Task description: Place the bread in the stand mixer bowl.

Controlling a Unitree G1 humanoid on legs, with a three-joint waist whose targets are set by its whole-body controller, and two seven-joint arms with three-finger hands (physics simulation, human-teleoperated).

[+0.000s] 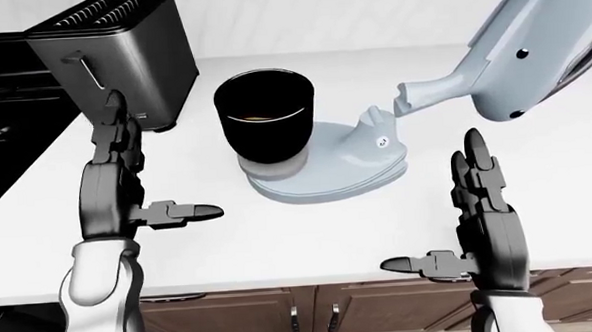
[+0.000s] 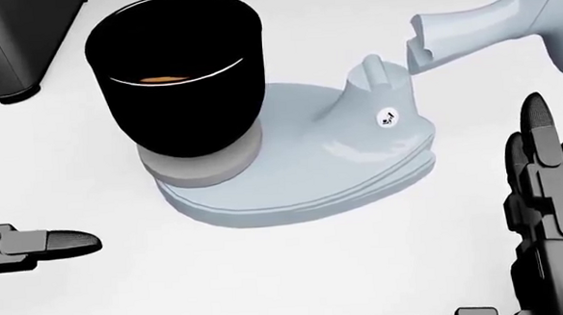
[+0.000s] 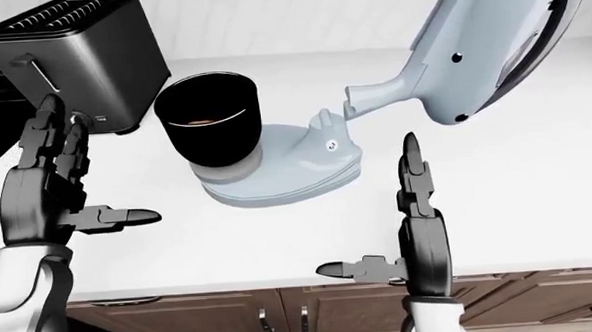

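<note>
while head view shows bread (image 2: 162,80) in bowl (image 2: 176,76), eye views show both robot hands spread, empty.

In the left-eye view the left hand (image 1: 116,174) stands upright at about 9 o'clock, fingers straight and pointing to 12, thumb stretched out sideways toward 3 o'clock, holding nothing. The right hand (image 1: 483,218) rises at roughly 5 o'clock in the same pose, fingers spread upward, thumb jutting toward 9. Both forearms come up from the bottom edge, white-sleeved below dark wrists.
</note>
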